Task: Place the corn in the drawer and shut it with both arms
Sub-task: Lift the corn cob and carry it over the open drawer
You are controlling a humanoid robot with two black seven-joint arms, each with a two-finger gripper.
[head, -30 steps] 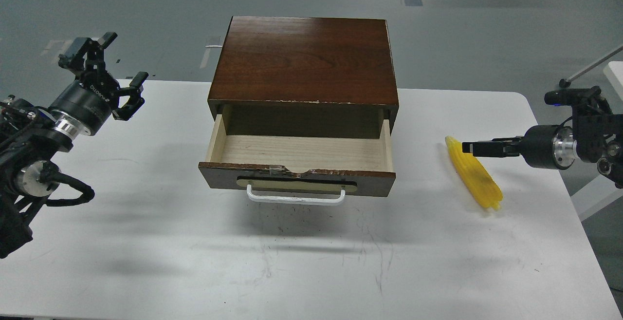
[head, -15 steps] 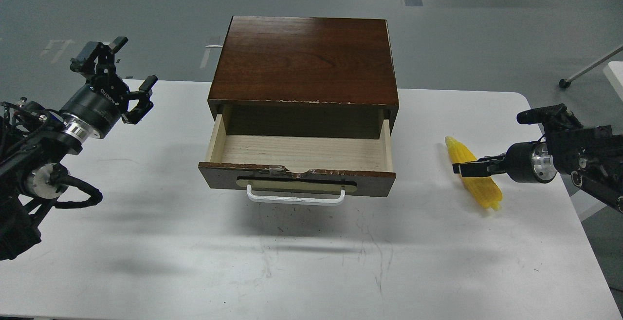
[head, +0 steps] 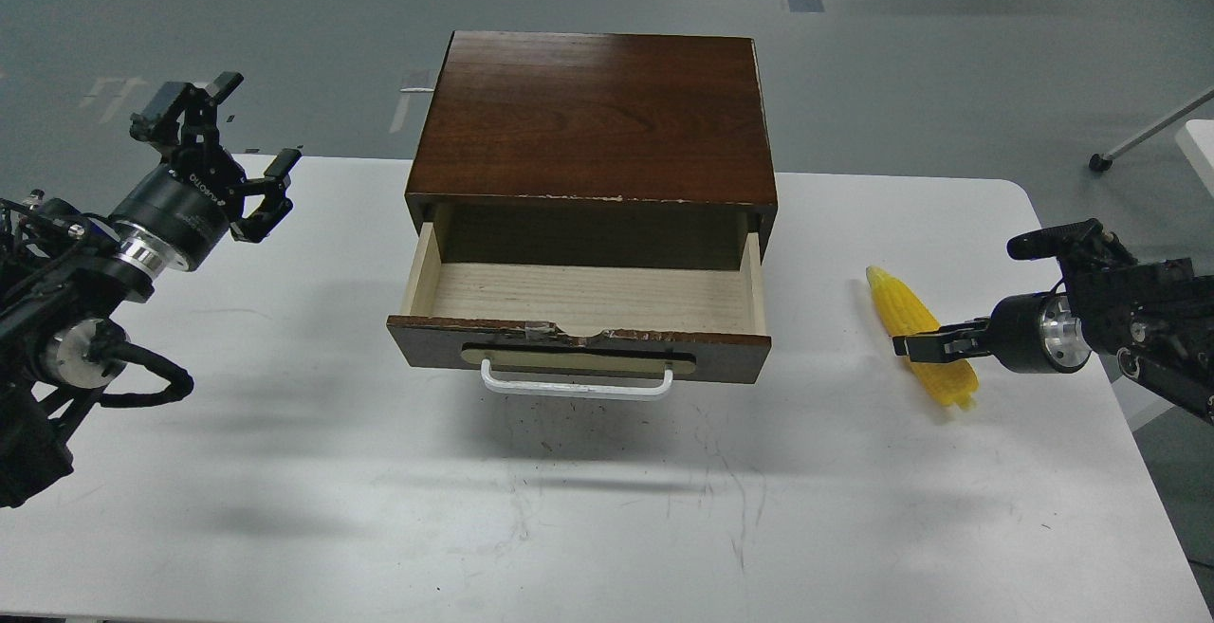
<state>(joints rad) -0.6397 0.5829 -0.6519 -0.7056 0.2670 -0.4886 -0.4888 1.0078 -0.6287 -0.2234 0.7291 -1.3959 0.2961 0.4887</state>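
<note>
White desk [head: 285,471] on grey floor [head: 190,7]. Left gripper [head: 228,144] — jaws spread, empty, near left edge. Right gripper [head: 920,346] over the corn [head: 909,315] — jaw state indiscernible.

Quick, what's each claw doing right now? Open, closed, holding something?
Left claw: open, holding nothing, raised left of the drawer.
Right claw: down at the corn; seen edge-on, so open or closed cannot be told.

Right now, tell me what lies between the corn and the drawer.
Head view: only bare white table between corn and drawer.
</note>
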